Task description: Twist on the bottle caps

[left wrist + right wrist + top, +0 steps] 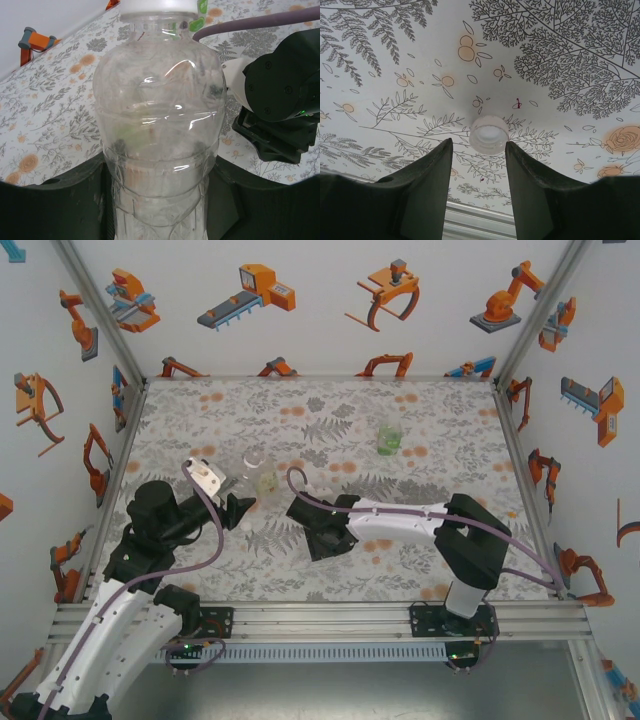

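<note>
Your left gripper (pixel 160 205) was clamped on the clear bottle (pixel 160 110), which looked thin and squashy. Your right gripper (pixel 477 150) had its fingers apart beside a tiny, light cap (pixel 489 135) on the table (pixel 560 65). Its sides looked best to pinch.

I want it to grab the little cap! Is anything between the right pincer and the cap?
Nothing visible is. The cap lies on the flowered table, right at the open tips of the right pincer.
</note>
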